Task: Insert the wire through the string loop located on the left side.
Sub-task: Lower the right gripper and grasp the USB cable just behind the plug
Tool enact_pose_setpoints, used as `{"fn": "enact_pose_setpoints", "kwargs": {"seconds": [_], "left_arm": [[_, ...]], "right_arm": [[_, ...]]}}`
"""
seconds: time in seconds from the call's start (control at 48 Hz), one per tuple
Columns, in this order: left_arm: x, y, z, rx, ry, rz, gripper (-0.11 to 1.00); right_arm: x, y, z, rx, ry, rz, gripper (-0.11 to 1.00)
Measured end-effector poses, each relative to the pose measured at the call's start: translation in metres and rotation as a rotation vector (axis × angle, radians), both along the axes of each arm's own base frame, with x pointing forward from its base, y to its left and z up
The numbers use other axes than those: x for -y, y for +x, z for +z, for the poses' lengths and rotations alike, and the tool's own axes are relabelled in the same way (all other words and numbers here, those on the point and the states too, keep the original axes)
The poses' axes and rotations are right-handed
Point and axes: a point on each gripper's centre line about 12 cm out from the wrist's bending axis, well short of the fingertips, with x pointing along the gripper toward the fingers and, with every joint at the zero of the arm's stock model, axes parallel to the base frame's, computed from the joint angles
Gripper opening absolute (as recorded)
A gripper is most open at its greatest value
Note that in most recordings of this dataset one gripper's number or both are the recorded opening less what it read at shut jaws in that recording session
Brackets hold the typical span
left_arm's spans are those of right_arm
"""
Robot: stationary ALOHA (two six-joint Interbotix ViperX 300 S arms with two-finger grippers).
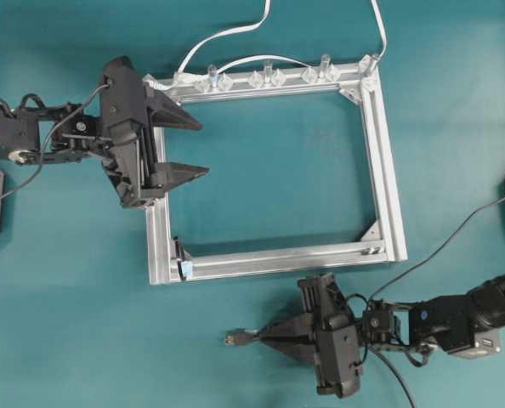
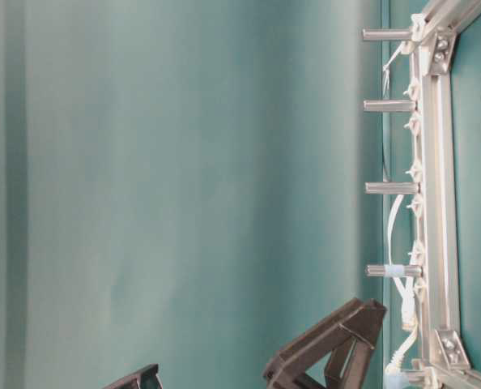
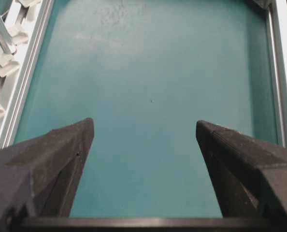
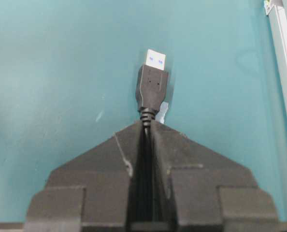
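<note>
Right tool over wire, cable mostly hidden

Both arms are matte black with loose black cables looped along their wrists. The left tool and right tool each end in 2 wedge-shaped, pointed black fingers.

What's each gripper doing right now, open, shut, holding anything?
Left gripper: open, holding nothing, over the frame's left side.
Right gripper: shut on the wire, just behind its plug.

Teal table, aluminium frame lying flat, white cable trailing off
</note>
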Motion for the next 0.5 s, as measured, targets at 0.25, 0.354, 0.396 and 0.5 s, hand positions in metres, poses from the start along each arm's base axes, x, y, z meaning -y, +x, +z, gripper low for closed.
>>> {"fn": "enact_pose_setpoints", "kwargs": {"seconds": [0.25, 0.354, 0.396, 0.5], "left_arm": [[0.0, 0.0, 0.0, -0.002, 0.0, 0.0, 0.86], [0.0, 0.0, -0.001, -0.003, 0.0, 0.0, 0.86], [0.0, -0.001, -0.001, -0.005, -0.001, 0.0, 0.86], [0.0, -0.001, -0.001, -0.005, 0.001, -0.001, 0.86]], "right_arm": [[0.002, 0.001, 0.003, -0.005, -0.001, 0.003, 0.07], [0.005, -0.002, 0.009, -0.02, -0.003, 0.011, 0.07], [0.007, -0.003, 0.012, -0.03, -0.005, 0.017, 0.07], [0.008, -0.007, 0.022, -0.046, -0.016, 0.046, 0.07]]}}
